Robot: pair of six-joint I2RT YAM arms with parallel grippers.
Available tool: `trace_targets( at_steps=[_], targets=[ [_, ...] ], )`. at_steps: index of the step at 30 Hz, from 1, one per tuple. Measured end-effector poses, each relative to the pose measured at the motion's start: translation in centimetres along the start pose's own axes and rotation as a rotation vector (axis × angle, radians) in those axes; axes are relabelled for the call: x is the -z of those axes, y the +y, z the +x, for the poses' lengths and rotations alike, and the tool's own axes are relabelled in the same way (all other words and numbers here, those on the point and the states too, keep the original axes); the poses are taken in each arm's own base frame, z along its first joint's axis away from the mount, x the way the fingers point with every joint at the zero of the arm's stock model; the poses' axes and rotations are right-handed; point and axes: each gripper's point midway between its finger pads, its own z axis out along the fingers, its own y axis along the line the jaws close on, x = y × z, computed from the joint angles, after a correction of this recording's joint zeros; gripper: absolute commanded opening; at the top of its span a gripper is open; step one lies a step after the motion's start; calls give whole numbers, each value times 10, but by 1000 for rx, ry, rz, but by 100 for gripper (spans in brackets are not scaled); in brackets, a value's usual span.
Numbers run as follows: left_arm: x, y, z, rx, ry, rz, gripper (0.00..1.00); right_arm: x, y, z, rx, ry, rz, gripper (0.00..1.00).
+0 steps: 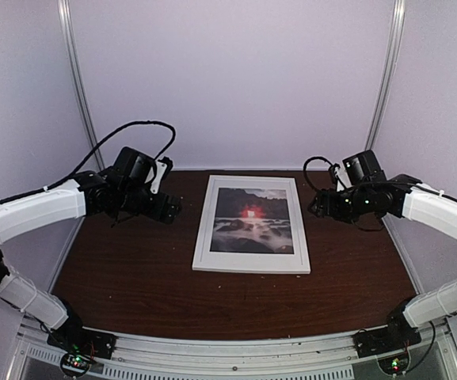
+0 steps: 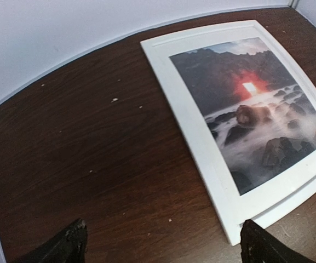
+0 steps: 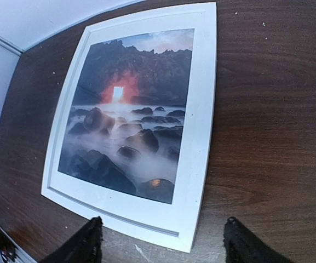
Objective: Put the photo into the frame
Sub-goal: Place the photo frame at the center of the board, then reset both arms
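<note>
**Photo [image 1: 252, 220] sits in frame [image 1: 203, 237], grippers empty**

The framed sunset print lies flat on the table [image 1: 125, 269]. It is just right of the left gripper [image 2: 163, 239] and just left of the right gripper [image 3: 163, 236]. Both have their fingers spread apart.

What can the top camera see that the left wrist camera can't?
Only the top camera shows the left arm, the right arm with its open right gripper, and the whole frame. Only the left wrist camera shows the left gripper and its black fingertips close up, wide apart. Both show the photo inside the frame on the brown table.
</note>
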Motion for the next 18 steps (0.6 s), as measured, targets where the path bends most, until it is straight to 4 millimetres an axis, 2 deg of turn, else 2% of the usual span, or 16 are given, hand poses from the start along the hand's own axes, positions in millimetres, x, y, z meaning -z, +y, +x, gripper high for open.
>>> trace_targets(
  at_steps=[2,3,10,18],
  targets=[
    [6,18,9,27,-11,-49,98,1,-4,-4,54,8,38,99],
    [10,25,13,37,-13,-67,98,1,-7,-5,86,15,62,99],
    [34,63,42,114,-70,-195,98,4,-25,-12,214,24,186,100],
    [61,95,58,198,-154,-315,98,21,-41,-35,291,-72,312,100]
  ],
)
